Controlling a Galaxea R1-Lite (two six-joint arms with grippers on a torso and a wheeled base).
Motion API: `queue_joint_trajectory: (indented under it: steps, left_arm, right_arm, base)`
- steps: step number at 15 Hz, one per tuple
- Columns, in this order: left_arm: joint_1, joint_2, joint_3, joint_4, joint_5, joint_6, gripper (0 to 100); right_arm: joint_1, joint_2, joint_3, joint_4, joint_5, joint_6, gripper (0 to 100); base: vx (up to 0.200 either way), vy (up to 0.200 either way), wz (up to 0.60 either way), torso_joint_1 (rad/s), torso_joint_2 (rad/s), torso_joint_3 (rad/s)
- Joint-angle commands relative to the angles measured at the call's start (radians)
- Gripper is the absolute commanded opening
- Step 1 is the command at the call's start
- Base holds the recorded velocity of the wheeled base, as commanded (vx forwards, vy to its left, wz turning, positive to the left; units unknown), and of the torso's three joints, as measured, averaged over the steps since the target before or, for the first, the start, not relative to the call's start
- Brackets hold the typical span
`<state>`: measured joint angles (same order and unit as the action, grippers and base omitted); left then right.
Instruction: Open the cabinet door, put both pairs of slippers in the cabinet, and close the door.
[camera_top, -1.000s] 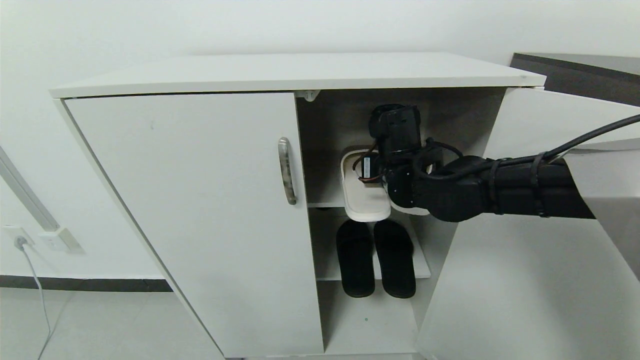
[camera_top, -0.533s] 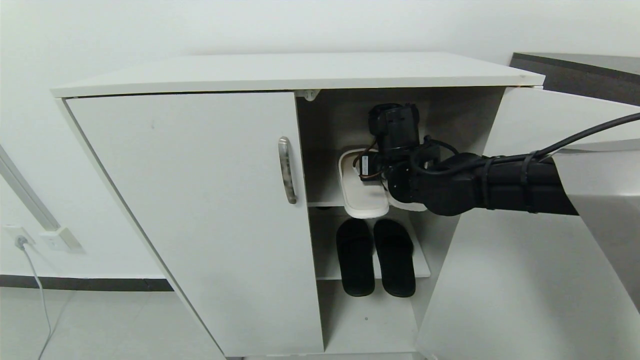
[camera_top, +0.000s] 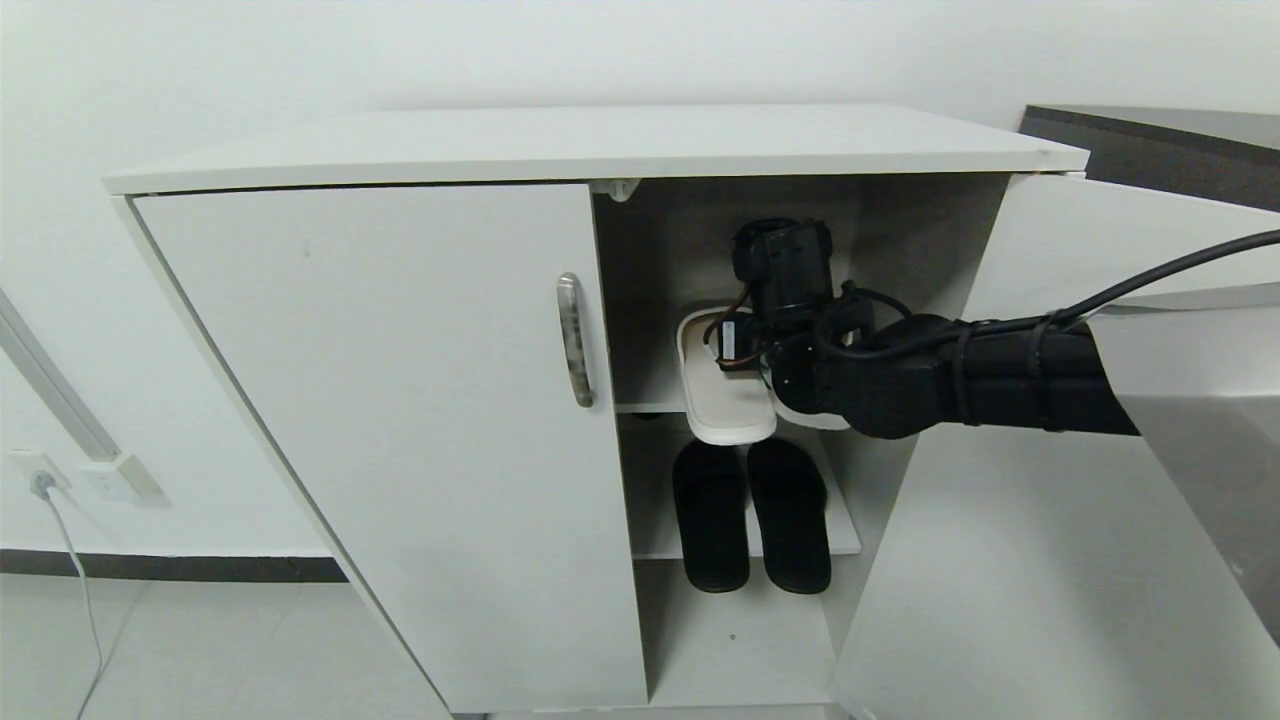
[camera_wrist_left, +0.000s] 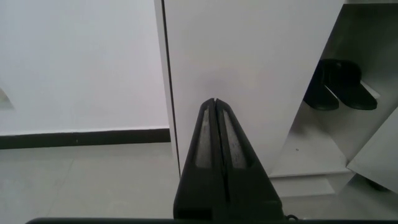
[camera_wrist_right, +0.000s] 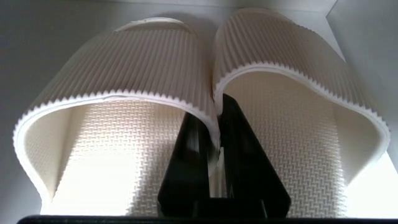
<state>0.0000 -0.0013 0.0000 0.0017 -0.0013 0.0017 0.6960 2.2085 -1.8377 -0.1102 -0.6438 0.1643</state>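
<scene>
No text, number, brand or sign can be read in any view. One candidate only: a small pale tag (camera_top: 733, 340) on the right arm's wrist, inside the open cabinet (camera_top: 600, 140). Any print on it is too small to tell.

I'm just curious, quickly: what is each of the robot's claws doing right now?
Left gripper: shut, holding nothing.
Right gripper: shut on the white slippers, pinching both together.
</scene>
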Motion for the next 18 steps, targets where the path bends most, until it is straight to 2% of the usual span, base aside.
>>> queue_joint_trajectory:
  steps: [1, 8, 11, 15, 18]
  left_arm:
    - [0.000, 0.001, 0.000, 0.000, 0.000, 0.000, 0]
    - [0.000, 0.001, 0.000, 0.000, 0.001, 0.000, 0]
    - [0.000, 0.001, 0.000, 0.000, 0.001, 0.000, 0]
    - [0.000, 0.001, 0.000, 0.000, 0.001, 0.000, 0]
    - [0.000, 0.001, 0.000, 0.000, 0.001, 0.000, 0]
  right_arm:
    - [0.000, -0.004, 0.003, 0.000, 0.000, 0.000, 100]
    - [0.036, -0.130, 0.150, -0.006, -0.010, 0.001, 100]
    - [0.057, -0.208, 0.256, -0.017, -0.034, 0.006, 100]
    - [0.131, -0.336, 0.446, -0.088, -0.045, 0.003, 100]
    - [0.218, -0.501, 0.672, -0.158, -0.043, 0.009, 100]
  base:
    - [0.000, 0.000, 0.00, 0.000, 0.00, 0.000]
    - [0.000, 0.000, 0.00, 0.000, 0.00, 0.000]
    - [0.000, 0.000, 0.00, 0.000, 0.00, 0.000]
    - [0.000, 0.000, 0.00, 0.000, 0.00, 0.000]
    - [0.000, 0.000, 0.00, 0.000, 0.00, 0.000]
